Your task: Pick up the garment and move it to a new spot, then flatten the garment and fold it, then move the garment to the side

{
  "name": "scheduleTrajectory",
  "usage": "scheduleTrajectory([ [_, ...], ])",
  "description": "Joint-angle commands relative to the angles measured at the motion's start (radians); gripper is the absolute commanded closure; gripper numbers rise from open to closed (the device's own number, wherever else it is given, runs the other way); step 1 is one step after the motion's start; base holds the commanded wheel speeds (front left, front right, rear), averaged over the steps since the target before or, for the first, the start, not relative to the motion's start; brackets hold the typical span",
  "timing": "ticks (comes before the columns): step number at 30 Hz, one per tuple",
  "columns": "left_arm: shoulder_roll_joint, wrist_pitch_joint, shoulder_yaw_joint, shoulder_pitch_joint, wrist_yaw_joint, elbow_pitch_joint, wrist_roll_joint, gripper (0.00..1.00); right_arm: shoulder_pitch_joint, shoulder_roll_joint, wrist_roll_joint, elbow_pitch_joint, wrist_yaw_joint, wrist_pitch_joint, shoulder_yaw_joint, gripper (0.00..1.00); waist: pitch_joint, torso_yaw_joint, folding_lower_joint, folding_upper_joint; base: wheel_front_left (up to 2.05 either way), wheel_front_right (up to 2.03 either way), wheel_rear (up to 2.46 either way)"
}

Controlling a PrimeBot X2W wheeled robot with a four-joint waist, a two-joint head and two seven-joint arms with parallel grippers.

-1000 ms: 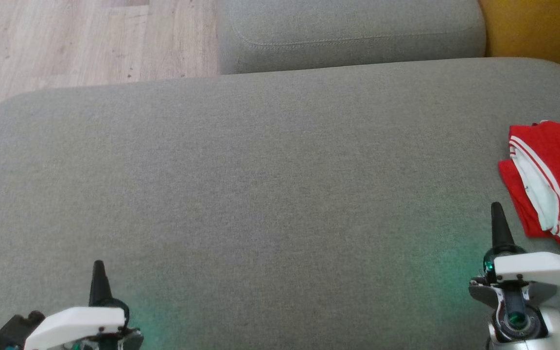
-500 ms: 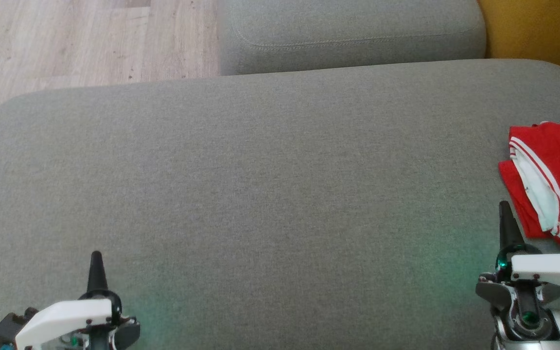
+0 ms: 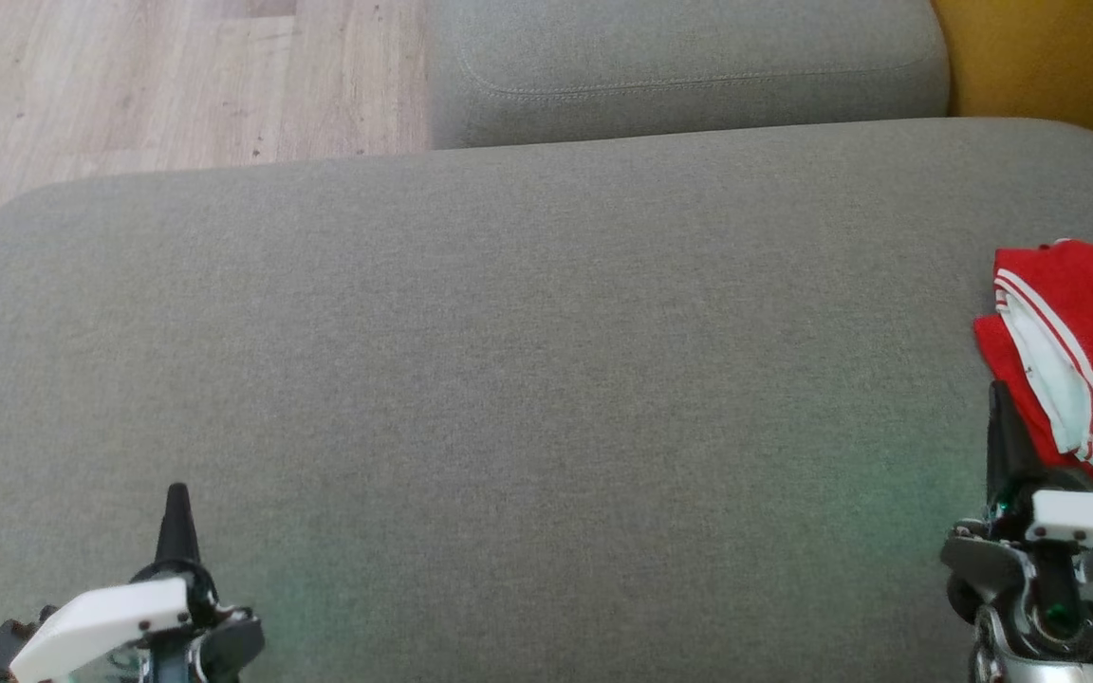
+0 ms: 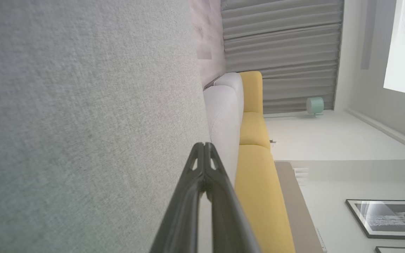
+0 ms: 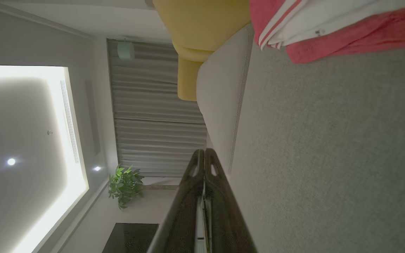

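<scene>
The left hand [image 3: 176, 501] is near the left part of the seat cushion's [image 3: 546, 379] near edge, clenched, with its two dark fingers pressed together above the grey fabric. Beyond the cushion's far left corner there is the wooden floor [image 3: 129, 76]. The right hand [image 3: 998, 396] is near the near right corner, also clenched on itself. Its tip is just beside the garment's [image 3: 1092, 323] near left side; I cannot tell if it touches. The garment, red with white stripes, lies folded at the right edge.
</scene>
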Motion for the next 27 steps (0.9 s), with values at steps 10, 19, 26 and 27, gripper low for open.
scheduleTrajectory([
  [10,0.005,0.034,0.049,-0.067,-0.024,-0.054,-0.115,1.00,-0.003,-0.005,0.118,-0.072,0.003,0.033,0.000,1.00,-0.002,0.001,0.0000,0.0000,0.00,0.00,0.00],
  [19,0.005,0.034,0.049,-0.067,-0.024,-0.054,-0.115,1.00,-0.003,-0.005,0.118,-0.072,0.003,0.033,0.000,1.00,-0.002,0.001,0.0000,0.0000,0.00,0.00,0.00],
  [26,0.005,0.034,0.049,-0.067,-0.024,-0.054,-0.115,1.00,-0.003,-0.005,0.118,-0.072,0.003,0.033,0.000,1.00,-0.002,0.001,0.0000,0.0000,0.00,0.00,0.00],
  [27,0.005,0.034,0.049,-0.067,-0.024,-0.054,-0.115,1.00,-0.003,-0.005,0.118,-0.072,0.003,0.033,0.000,1.00,-0.002,0.001,0.0000,0.0000,0.00,0.00,0.00],
])
